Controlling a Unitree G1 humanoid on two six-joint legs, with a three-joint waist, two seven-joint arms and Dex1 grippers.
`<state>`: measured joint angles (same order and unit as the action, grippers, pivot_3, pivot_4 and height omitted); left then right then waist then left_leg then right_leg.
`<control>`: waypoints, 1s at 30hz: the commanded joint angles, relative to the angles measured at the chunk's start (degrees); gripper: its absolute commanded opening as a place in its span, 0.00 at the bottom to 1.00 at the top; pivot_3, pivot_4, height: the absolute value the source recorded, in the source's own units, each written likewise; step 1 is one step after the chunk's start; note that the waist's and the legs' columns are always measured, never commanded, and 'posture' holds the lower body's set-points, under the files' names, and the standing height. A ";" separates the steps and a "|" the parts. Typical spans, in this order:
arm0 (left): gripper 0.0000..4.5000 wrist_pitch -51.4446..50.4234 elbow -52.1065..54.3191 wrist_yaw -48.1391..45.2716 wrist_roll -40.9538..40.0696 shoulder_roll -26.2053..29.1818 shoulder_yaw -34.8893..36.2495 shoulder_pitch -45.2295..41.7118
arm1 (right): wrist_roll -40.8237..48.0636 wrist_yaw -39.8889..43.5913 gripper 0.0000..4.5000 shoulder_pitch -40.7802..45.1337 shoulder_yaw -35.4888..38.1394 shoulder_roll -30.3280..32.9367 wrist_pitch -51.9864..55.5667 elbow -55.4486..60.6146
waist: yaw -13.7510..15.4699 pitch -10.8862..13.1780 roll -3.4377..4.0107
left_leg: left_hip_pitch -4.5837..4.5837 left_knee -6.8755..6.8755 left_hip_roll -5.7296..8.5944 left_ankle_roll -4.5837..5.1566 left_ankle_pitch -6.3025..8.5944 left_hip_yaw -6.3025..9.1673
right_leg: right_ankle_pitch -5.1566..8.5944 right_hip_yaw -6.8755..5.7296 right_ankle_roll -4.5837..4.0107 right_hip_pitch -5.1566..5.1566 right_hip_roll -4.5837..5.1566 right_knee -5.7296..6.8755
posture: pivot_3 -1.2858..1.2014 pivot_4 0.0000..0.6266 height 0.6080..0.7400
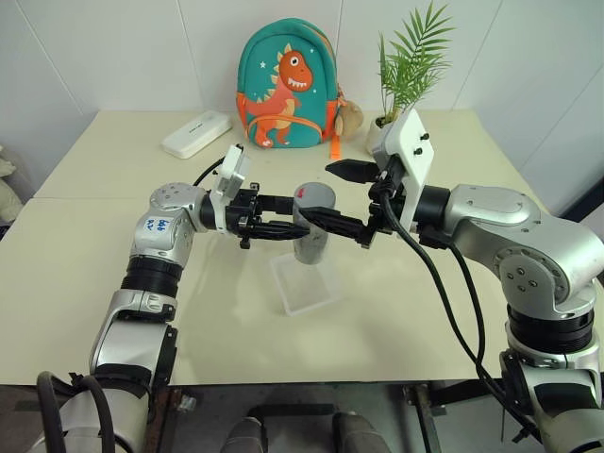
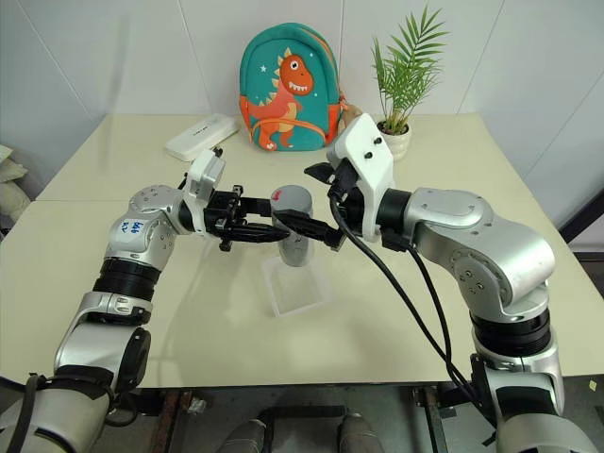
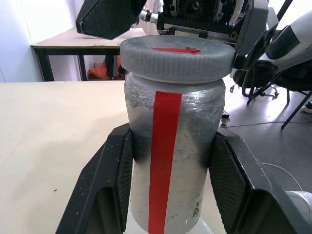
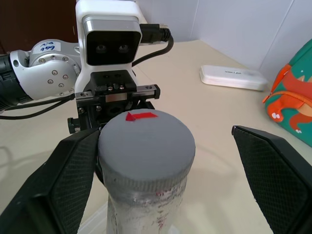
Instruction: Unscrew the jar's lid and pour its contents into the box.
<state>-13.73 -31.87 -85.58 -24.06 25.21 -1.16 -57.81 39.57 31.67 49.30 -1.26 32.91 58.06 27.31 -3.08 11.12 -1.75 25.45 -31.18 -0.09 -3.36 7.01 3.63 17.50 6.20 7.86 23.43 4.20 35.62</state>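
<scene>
Grey and ridged, the lid [image 4: 146,153] is still seated on the jar [image 1: 311,226], which is clamped at frame centre by the left gripper [image 1: 283,215] above the box [image 1: 304,281], presumably so it cannot turn. The right gripper [image 1: 347,200] is spread wide around the lid without gripping. No legible writing is seen, only red tape marks.

Capped jar [image 1: 311,231] upright above clear box [image 1: 304,281].

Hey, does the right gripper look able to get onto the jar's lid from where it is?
Probably yes: the right gripper is open with its fingers either side of the lid, nothing between. The left gripper clamps the jar lower down, clear of the cap.
</scene>
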 commanded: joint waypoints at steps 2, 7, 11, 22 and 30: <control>0.42 0.49 1.85 -1.01 -0.40 0.63 0.58 -0.51 | 0.27 -1.20 0.99 -0.33 3.62 1.99 0.65 1.86 | 0.01 0.00 0.00 | 0.00 0.00 0.00 0.00 0.00 0.00 | 0.00 0.00 -0.01 0.00 0.00 0.00 | 0.52 0.24 1.00; 0.42 0.54 1.72 -1.06 -0.35 0.64 0.58 -0.58 | 1.05 -1.23 0.99 -0.85 4.22 2.67 1.33 2.78 | 0.00 0.00 0.00 | 0.00 0.01 0.00 0.00 0.00 0.00 | 0.01 0.00 -0.01 0.00 0.00 0.00 | 0.52 0.24 1.00; 0.42 0.58 1.70 -1.23 -0.33 0.68 0.52 -0.55 | 1.70 -1.65 0.99 -1.30 4.82 3.28 1.87 3.59 | 0.01 0.00 0.00 | 0.00 0.00 0.00 0.00 0.00 0.00 | 0.05 0.00 -0.10 0.00 0.00 0.00 | 0.52 0.24 1.00; 0.42 0.59 1.71 -1.43 -0.29 0.50 0.37 -0.50 | 5.60 -0.95 0.99 -3.35 6.75 5.63 3.96 7.20 | 0.01 0.01 -0.01 | 0.00 0.00 0.00 0.00 0.00 0.00 | 0.08 0.01 -0.15 0.00 0.00 -0.01 | 0.52 0.24 1.00; 0.42 0.81 1.57 -1.56 -0.24 0.40 0.28 -0.55 | 8.59 -1.17 0.99 -2.96 6.89 5.51 4.24 8.36 | 0.04 0.01 -0.01 | 0.01 -0.02 0.00 0.00 0.00 0.00 | 0.09 0.01 -0.17 -0.01 0.01 -0.01 | 0.52 0.24 1.00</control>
<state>-13.69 -31.86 -85.93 -24.02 25.33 -1.14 -57.81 46.83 30.60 45.57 3.84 37.86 62.64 33.78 -3.04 11.13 -1.76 25.46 -31.20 -0.08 -3.36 7.01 3.63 17.60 6.21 7.68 23.42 4.20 35.61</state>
